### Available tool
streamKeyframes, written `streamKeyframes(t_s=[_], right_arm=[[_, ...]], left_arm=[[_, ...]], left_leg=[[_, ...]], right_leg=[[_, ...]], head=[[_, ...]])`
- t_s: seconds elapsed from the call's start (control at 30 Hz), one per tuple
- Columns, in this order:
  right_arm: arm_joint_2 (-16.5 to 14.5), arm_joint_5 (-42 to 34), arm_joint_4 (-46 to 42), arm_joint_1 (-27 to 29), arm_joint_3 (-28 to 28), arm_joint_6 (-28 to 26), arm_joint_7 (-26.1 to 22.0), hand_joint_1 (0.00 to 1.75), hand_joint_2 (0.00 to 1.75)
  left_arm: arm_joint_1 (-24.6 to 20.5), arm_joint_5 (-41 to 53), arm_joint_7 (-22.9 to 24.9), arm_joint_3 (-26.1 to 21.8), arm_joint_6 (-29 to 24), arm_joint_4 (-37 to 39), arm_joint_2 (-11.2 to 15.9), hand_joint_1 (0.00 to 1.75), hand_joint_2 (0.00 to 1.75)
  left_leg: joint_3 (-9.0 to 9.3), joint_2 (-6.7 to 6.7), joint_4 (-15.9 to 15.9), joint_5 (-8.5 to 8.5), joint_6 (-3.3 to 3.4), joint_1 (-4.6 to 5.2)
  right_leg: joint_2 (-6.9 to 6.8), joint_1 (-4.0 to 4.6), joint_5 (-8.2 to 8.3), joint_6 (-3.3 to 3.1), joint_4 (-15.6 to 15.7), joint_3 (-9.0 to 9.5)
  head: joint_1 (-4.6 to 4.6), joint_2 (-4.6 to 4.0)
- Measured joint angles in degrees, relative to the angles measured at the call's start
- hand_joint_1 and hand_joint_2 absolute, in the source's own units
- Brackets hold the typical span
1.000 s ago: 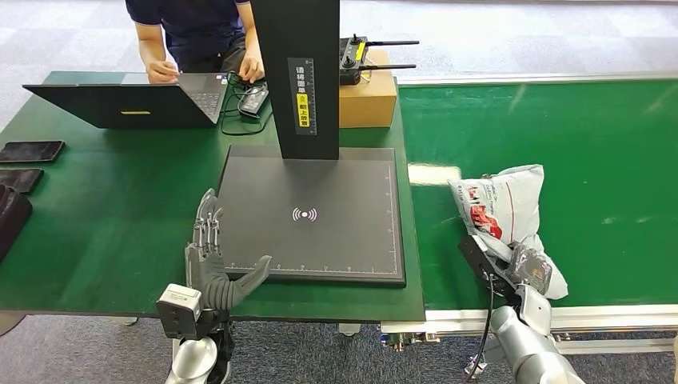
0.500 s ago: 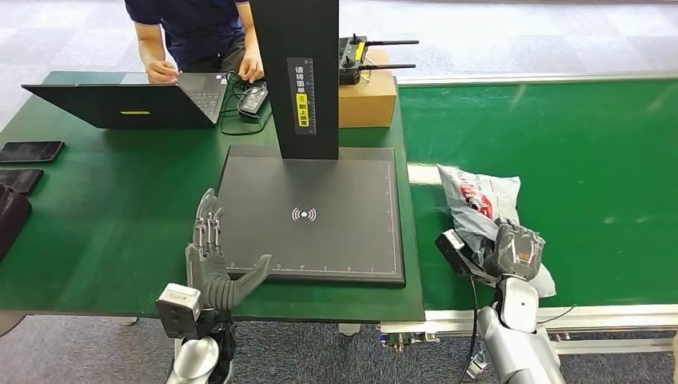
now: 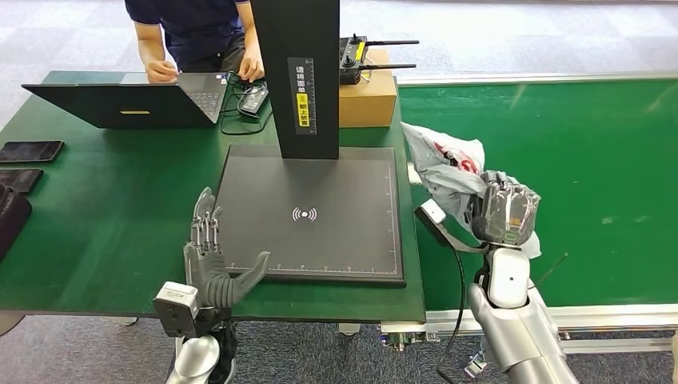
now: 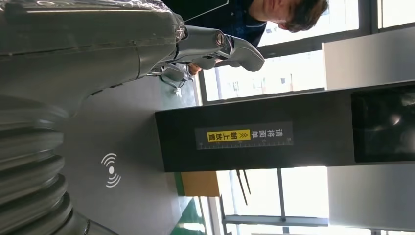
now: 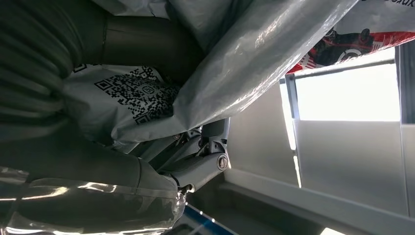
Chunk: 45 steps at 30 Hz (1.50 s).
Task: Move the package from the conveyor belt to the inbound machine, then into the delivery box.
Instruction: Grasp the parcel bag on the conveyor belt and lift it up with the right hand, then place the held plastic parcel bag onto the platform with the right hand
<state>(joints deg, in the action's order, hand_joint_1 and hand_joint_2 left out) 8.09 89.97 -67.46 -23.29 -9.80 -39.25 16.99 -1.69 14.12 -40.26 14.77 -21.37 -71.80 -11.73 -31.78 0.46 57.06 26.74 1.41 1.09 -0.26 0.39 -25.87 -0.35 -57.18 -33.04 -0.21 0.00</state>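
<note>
one package (image 3: 444, 172), white plastic, gripped in right hand (image 3: 505, 218), raised above the belt (image 3: 608, 160) just beside the scanner plate (image 3: 320, 212). left hand (image 3: 214, 260), fingers spread, holding nothing, at the plate's near left corner. person (image 3: 192, 32) at laptop (image 3: 120, 102).

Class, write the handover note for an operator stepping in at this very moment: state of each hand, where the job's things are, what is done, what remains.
Right hand: grips the package, a grey plastic mailer, lifted off the conveyor belt and near the inbound machine.
Left hand: holds nothing, fingers apart, at the near left corner of the machine's platform.
Done: package picked up off the belt.
Left: set it on the platform, QR label likely needing care, then move it into the delivery box.
</note>
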Motion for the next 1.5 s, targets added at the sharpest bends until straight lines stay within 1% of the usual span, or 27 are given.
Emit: streamKeyframes(t_s=[0.07,0.13,0.27,0.33,0.4,0.5,0.57,0.7,0.83,1.03,1.2,1.27,1.33,1.37,1.43,1.47,1.5], right_arm=[[1.9,0.0,-0.2,-2.2,-4.1,0.0,3.7,1.68,1.75],[3.2,0.0,-0.3,-4.1,-7.7,0.0,5.1,1.68,1.75],[3.7,0.0,-0.6,-7.0,-12.6,0.0,4.3,1.67,1.75],[3.2,0.0,-0.8,-7.7,-13.9,0.0,1.9,1.68,1.75],[2.0,-0.1,-0.9,-8.1,-14.5,0.0,-1.9,1.68,1.75],[-0.6,-0.3,-1.1,-8.6,-15.1,0.1,-6.9,1.67,1.75],[-2.5,-0.2,-1.1,-8.8,-15.8,0.3,-8.9,1.64,1.75],[-6.6,-0.2,-1.0,-9.9,-18.3,2.0,-11.4,1.64,1.75],[-10.6,-1.7,-0.1,-12.0,-21.4,3.8,-13.2,1.65,1.75],[-15.0,-3.6,2.9,-15.8,-24.6,5.2,-13.8,1.67,1.75],[-16.1,-5.3,8.2,-17.7,-25.6,4.4,-13.4,1.68,1.75],[-16.3,-6.9,12.0,-19.0,-25.6,3.5,-13.8,1.68,1.75],[-16.5,-8.4,16.4,-20.3,-25.6,2.5,-14.5,1.65,1.75],[-16.7,-8.9,18.6,-20.8,-25.6,2.0,-14.9,1.57,1.75],[-17.1,-9.5,23.0,-21.7,-25.6,1.2,-15.2,1.23,1.75],[-17.3,-9.5,24.9,-22.0,-25.6,1.0,-15.2,0.83,1.75],[-17.4,-9.6,26.6,-22.1,-25.6,0.8,-15.2,0.49,1.75]], left_arm=[[0.0,-0.3,0.0,0.5,-0.1,0.0,0.2,0.0,1.75],[-0.1,-0.4,0.0,0.9,-0.2,0.0,0.2,0.0,1.75],[-0.6,-0.7,0.0,1.6,-0.2,0.0,0.3,0.0,1.75],[-0.8,-0.8,0.0,1.9,-0.2,0.1,0.3,0.0,1.75],[-1.0,-0.6,0.0,2.1,0.1,0.3,0.3,0.0,1.75],[-1.5,-0.1,0.0,2.2,0.7,0.6,0.3,0.0,1.75],[-1.8,0.1,0.0,2.2,0.9,0.8,0.3,0.0,1.75],[-2.2,0.2,0.0,2.3,0.8,1.2,0.3,0.0,1.75],[-2.6,-0.3,0.0,2.6,0.1,1.5,0.3,0.0,1.75],[-2.7,-0.1,0.0,3.5,-0.3,2.0,0.3,0.0,1.75],[-2.8,1.0,0.0,3.5,0.8,2.3,0.3,0.0,1.75],[-2.9,1.4,0.0,3.5,1.2,2.5,0.3,0.0,1.75],[-3.0,1.6,0.0,3.5,1.3,2.6,0.3,0.0,1.75],[-3.1,1.6,0.0,3.5,1.2,2.7,0.3,0.0,1.75],[-3.2,1.6,0.0,3.6,0.9,2.8,0.3,0.0,1.75],[-3.2,1.6,0.0,3.6,0.8,2.9,0.3,0.0,1.75],[-3.2,1.6,0.0,3.6,0.7,2.9,0.3,0.0,1.75]], left_leg=[[0.0,0.0,0.0,-0.01,0.01,0.01],[0.0,0.0,0.0,-0.01,0.01,0.01],[0.01,0.0,0.0,-0.01,0.01,0.0],[0.0,-0.02,0.0,-0.01,0.0,-0.02],[-0.02,-0.02,0.0,-0.01,-0.01,-0.04],[-0.02,0.0,0.0,-0.02,-0.02,-0.06],[-0.03,0.0,0.0,-0.03,-0.04,-0.06],[-0.04,0.01,0.0,-0.05,-0.06,-0.07],[-0.06,0.01,0.0,-0.05,-0.06,-0.07],[-0.07,-0.01,0.0,-0.06,-0.06,-0.06],[-0.08,-0.05,0.0,-0.06,-0.06,-0.05],[-0.08,-0.05,0.0,-0.06,-0.06,-0.05],[-0.08,-0.04,0.0,-0.07,-0.05,-0.04],[-0.08,-0.04,0.0,-0.07,-0.04,-0.04],[-0.08,-0.04,0.0,-0.07,-0.04,-0.04],[-0.08,-0.04,0.0,-0.07,-0.04,-0.04],[-0.08,-0.04,0.0,-0.07,-0.04,-0.04]], right_leg=[[0.0,-0.01,0.01,0.01,0.0,0.0],[0.0,-0.01,0.01,0.01,0.0,0.0],[0.0,0.02,0.0,0.0,0.0,-0.01],[-0.02,0.04,0.0,-0.01,0.0,-0.01],[-0.01,0.06,0.0,-0.01,0.0,-0.02],[0.01,0.08,-0.01,-0.02,0.0,-0.03],[0.0,0.08,-0.01,-0.03,0.0,-0.04],[0.01,0.08,-0.01,-0.03,-0.1,-0.06],[0.01,0.08,-0.01,-0.03,-0.1,-0.08],[-0.01,0.07,-0.01,-0.03,-0.1,-0.08],[-0.03,0.06,-0.01,-0.03,-0.1,-0.08],[-0.03,0.05,0.0,-0.02,-0.1,-0.08],[-0.03,0.05,0.0,-0.02,-0.1,-0.07],[-0.03,0.05,0.01,-0.02,-0.1,-0.07],[-0.02,0.05,0.01,-0.02,-0.1,-0.08],[-0.02,0.05,0.01,-0.02,-0.1,-0.08],[-0.02,0.05,0.01,-0.02,-0.1,-0.09]], head=[[0.01,0.0],[0.01,0.0],[-0.02,0.0],[-0.01,0.0],[0.01,0.0],[-0.01,0.0],[-0.01,0.0],[-0.01,0.0],[0.0,0.0],[-0.01,0.0],[-0.01,0.0],[-0.01,0.0],[-0.01,0.0],[-0.01,0.0],[-0.02,0.0],[-0.01,0.0],[-0.01,0.0]])
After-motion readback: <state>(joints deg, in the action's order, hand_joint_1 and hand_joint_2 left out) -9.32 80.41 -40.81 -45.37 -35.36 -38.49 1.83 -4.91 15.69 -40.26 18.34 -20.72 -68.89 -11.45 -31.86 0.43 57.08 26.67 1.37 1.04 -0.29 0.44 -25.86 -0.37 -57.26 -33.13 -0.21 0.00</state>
